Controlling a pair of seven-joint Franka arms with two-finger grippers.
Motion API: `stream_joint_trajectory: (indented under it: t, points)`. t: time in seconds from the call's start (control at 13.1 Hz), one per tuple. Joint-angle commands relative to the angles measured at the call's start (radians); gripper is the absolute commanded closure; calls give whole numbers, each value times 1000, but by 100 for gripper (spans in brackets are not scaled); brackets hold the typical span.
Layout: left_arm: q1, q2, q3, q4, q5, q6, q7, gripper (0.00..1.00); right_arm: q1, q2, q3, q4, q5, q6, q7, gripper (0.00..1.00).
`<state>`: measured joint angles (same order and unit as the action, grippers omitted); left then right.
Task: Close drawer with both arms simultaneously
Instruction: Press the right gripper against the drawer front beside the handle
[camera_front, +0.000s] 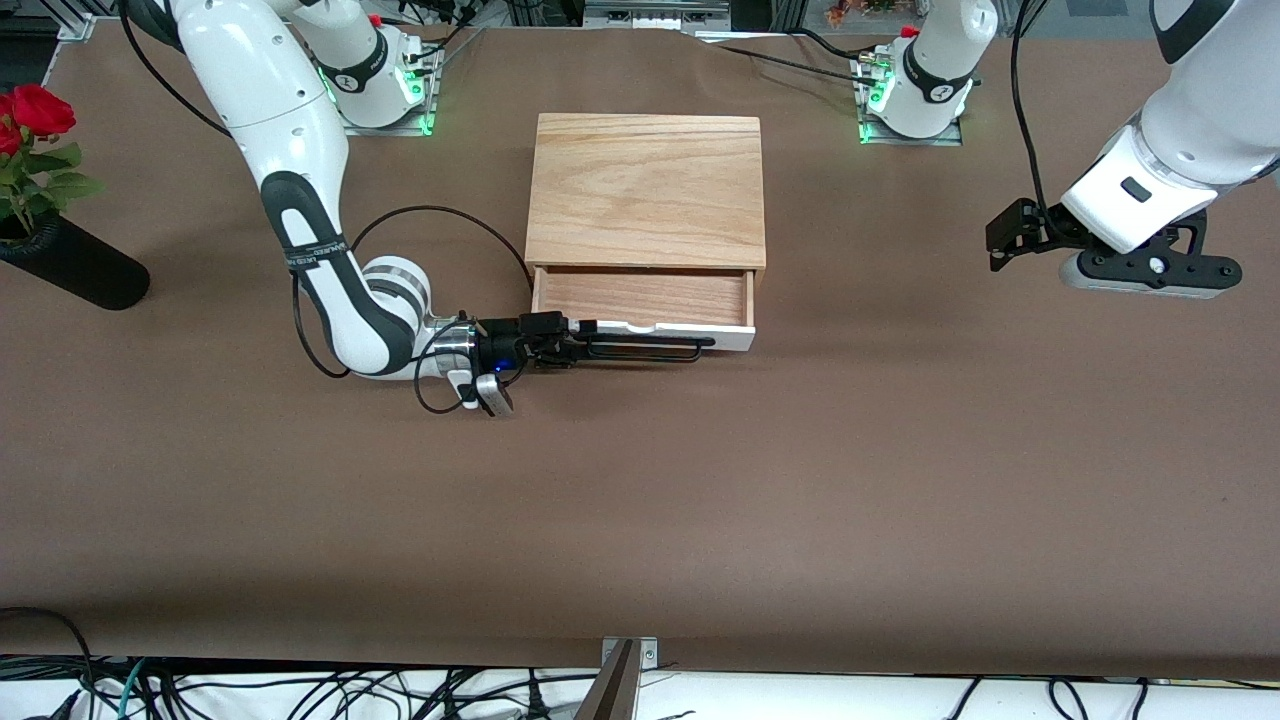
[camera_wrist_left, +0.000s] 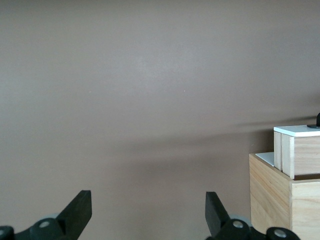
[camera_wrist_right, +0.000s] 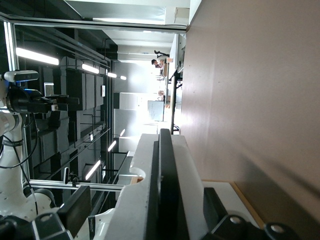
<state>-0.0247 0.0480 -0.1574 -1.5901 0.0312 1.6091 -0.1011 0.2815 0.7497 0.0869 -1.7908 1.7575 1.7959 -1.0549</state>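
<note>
One drawer (camera_front: 642, 297) stands partly pulled out of its light-oak box (camera_front: 647, 190), which sits mid-table between the two arm bases; the drawer's open side faces the front camera. We note a bare wooden floor inside it, a white front panel (camera_front: 690, 334) along its nearer edge, and a long black wire handle (camera_front: 645, 348) running in front of that panel.

The right gripper (camera_front: 578, 346) lies low and level at the handle's end nearest the right arm's end of the table. In the right wrist view one finger (camera_wrist_right: 76, 206) shows on one side of the panel (camera_wrist_right: 186, 195) and handle (camera_wrist_right: 167, 190), and a second on the other, so we read the fingers as open around the handle, not clenched on it. The right arm (camera_front: 300, 190) bends down from its base to reach it, a black cable looping beside the wrist.

The left gripper (camera_front: 1012, 236) hangs in the air over bare table toward the left arm's end, well apart from the drawer. Its fingers (camera_wrist_left: 77, 210) are spread wide and grasp nothing; in the left wrist view the box's corner (camera_wrist_left: 285, 200) shows off to one side.

A black vase (camera_front: 70, 262) with red roses (camera_front: 35, 115) stands near the table's edge at the right arm's end.
</note>
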Motion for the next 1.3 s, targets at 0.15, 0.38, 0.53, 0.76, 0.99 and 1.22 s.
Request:
stream_joint_trajectory:
  t: [0.15,0.38,0.53,0.76,0.99,1.22]
  points:
    - [5,12,-2,32,-13,-21,6,0,4,8,2,1,14,3,-57,21]
    - [5,12,-2,32,-13,-21,6,0,2,8,1,2,13,3,-56,40]
    - [5,12,-2,32,-13,-21,4,0,2,8,1,8,13,3,-53,47]
    - [5,12,-2,32,-13,-21,4,0,-8,10,-1,10,13,14,-39,54]
    - [5,10,-2,32,-13,-21,6,0,-12,28,-4,24,13,16,-39,55]
    - [5,12,-2,33,-13,-21,4,0,-4,28,-4,24,13,25,-45,57]
